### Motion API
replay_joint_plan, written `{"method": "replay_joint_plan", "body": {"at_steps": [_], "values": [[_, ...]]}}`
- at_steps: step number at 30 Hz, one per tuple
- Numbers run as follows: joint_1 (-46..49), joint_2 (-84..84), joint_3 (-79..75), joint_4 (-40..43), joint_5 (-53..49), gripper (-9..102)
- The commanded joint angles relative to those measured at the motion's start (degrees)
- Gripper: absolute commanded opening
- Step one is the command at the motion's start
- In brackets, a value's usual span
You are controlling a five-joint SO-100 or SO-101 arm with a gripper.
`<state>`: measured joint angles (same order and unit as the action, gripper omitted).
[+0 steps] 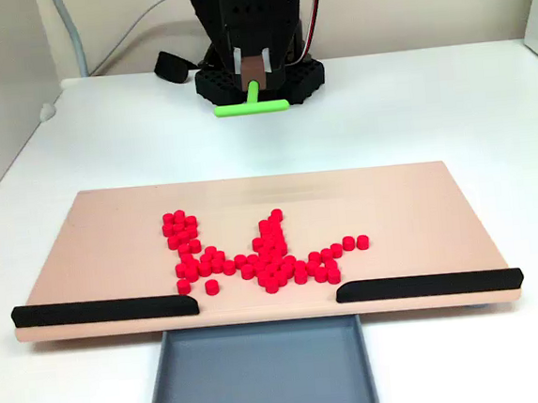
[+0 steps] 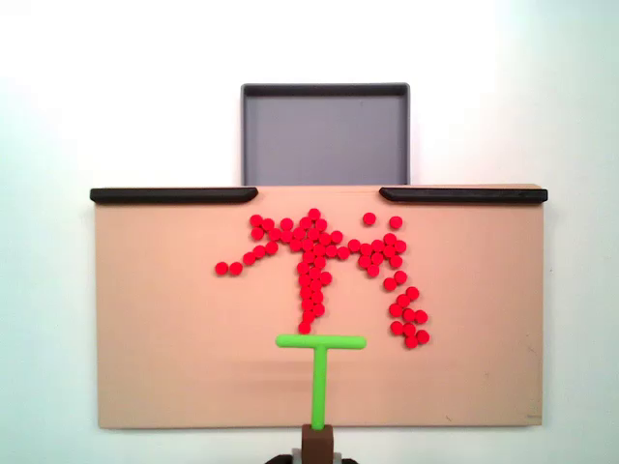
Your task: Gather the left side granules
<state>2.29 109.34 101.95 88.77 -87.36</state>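
Granules [image 2: 314, 256] lying spread on the board [image 2: 174, 367], between its middle and the two strips [image 2: 174, 194] along one edge. Tray [image 2: 324, 135] sitting beyond the gap between strips. T-shaped tool [image 2: 320, 362] held just before the granules.

Bright, even light; soft shadows, mild overexposure, slight blur.

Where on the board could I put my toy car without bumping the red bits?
The board's two side ends and the corners either side of the green T are bare. The middle near the tray gap is crowded with granules. The tray is empty too.
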Motion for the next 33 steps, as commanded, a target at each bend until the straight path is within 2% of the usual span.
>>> {"method": "replay_joint_plan", "body": {"at_steps": [1,33], "values": [[2.20,-1.05,-1.23,-0.26,-5.10,0],[2.20,0.09,-0.70,-0.35,-6.06,0]]}}
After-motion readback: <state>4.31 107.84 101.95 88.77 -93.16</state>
